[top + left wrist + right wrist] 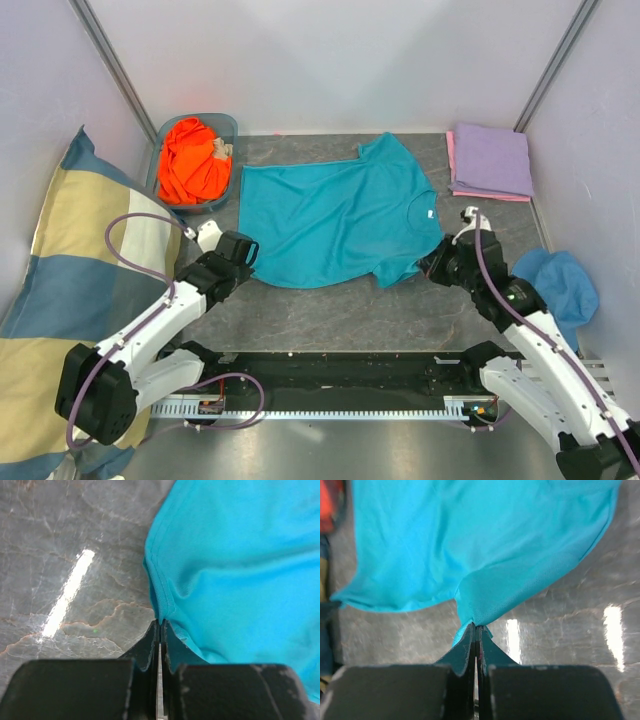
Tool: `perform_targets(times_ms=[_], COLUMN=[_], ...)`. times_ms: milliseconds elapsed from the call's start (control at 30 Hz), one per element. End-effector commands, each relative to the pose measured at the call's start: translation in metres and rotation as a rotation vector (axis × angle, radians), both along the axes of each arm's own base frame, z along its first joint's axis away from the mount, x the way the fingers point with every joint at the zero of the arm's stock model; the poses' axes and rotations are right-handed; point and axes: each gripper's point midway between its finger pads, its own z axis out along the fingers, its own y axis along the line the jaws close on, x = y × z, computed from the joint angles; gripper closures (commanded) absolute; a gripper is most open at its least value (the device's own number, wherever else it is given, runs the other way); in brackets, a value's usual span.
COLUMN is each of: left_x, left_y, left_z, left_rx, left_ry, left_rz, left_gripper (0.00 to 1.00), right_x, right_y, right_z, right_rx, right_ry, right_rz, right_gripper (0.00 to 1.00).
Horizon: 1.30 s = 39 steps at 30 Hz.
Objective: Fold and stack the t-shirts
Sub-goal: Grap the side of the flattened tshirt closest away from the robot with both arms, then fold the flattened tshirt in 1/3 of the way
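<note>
The teal t-shirt [330,220] is lying spread flat in the middle of the counter [330,315]. It's turned sideways to me, with the hem pointing at the left arm's side and the collar at the right arm's. So its long axis is running left to right, straight across between the two arms.

Both pinches are sitting on the near long edge. My left fingers [148,650] are pressed together on the hem corner, and the wrist view is showing the stitched edge running right into the seam between them. My right fingers [486,652] are clamped the same way on a tuck of cloth down by the near sleeve.

From both grips, pretty much the whole shirt is stretching away toward the back wall. I'm reading the next move as smoothing the shirt out flat and then letting go, both arms going together. Each arm is already on its own end, so no crossing needed.

Further out, the orange t-shirt [192,160] is bunched in the basket [232,125] at back left. The lavender t-shirt [490,158] is sitting folded on the pink one [452,160] at back right, which I'm guessing is where the stack goes.
</note>
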Motion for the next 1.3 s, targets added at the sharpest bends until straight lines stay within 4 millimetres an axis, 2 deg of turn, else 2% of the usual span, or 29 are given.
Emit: perform_targets(times_ms=[0, 33, 133, 333, 400, 700, 733, 933, 1167, 1200, 1267], left_x=[0.003, 0.003, -0.002, -0.012, -0.018, -0.026, -0.023, -0.003, 0.036, 0.043, 0.052], left_y=[0.002, 0.002, 0.001, -0.002, -0.003, 0.002, 0.001, 0.0, -0.006, -0.008, -0.01], left_z=[0.013, 0.012, 0.01, 0.018, 0.02, 0.065, 0.071, 0.077, 0.082, 0.088, 0.084], left_rx=[0.023, 0.022, 0.005, -0.042, -0.06, -0.106, -0.108, -0.062, 0.014, 0.006, 0.017], left_ry=[-0.021, -0.02, -0.018, -0.025, -0.019, -0.117, -0.13, -0.146, -0.165, -0.185, -0.174], left_rz=[-0.03, -0.031, -0.035, -0.046, -0.05, -0.047, -0.048, -0.037, -0.026, -0.024, -0.021], left_gripper=[0.98, 0.98, 0.98, 0.98, 0.98, 0.98, 0.98, 0.98, 0.98, 0.98, 0.98], right_x=[-0.008, -0.008, -0.013, -0.029, -0.035, -0.047, -0.046, -0.029, 0.006, 0.009, 0.018], right_y=[-0.031, -0.033, -0.041, -0.054, -0.057, -0.06, -0.06, -0.056, -0.041, -0.039, -0.036], right_z=[0.032, 0.043, 0.053, 0.058, 0.058, 0.039, 0.037, 0.029, 0.014, 0.014, 0.011], right_rx=[-0.112, -0.113, -0.131, -0.14, -0.14, -0.155, -0.16, -0.17, -0.179, -0.181, -0.187], right_ry=[-0.028, -0.048, -0.051, -0.043, -0.034, 0.018, 0.021, 0.022, 0.036, 0.035, 0.036], right_rz=[-0.086, -0.096, -0.12, -0.164, -0.168, -0.165, -0.168, -0.179, -0.168, -0.163, -0.162], right_gripper=[1.0, 1.0, 1.0, 1.0, 1.0, 1.0, 1.0, 1.0, 1.0, 1.0, 1.0])
